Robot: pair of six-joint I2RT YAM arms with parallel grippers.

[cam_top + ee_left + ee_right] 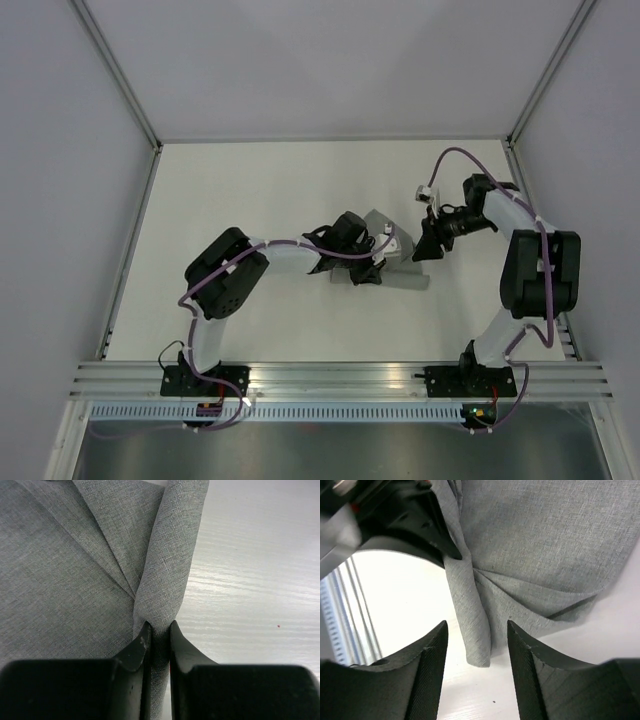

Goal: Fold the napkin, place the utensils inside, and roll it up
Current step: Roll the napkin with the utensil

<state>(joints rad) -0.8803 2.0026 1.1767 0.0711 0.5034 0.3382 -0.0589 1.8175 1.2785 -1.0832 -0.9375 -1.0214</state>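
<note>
The grey napkin (408, 266) lies crumpled at mid-table, one edge rolled into a tube (171, 555). My left gripper (159, 628) is shut on that rolled edge, cloth pinched between its jaws; from above it (380, 258) covers the napkin's left part. My right gripper (476, 625) is open, and the loose end of the roll (472, 630) lies below its fingers, not yet between them. From above it (428, 246) sits at the napkin's right edge. The left gripper's dark fingers (420, 525) show pinching the roll further along. The utensils are out of view.
Flat folds of the napkin (540, 540) spread beyond the roll. The white tabletop (260, 580) lies to the roll's right. Grey walls close in the table on three sides, and an aluminium rail (340, 378) runs along the near edge.
</note>
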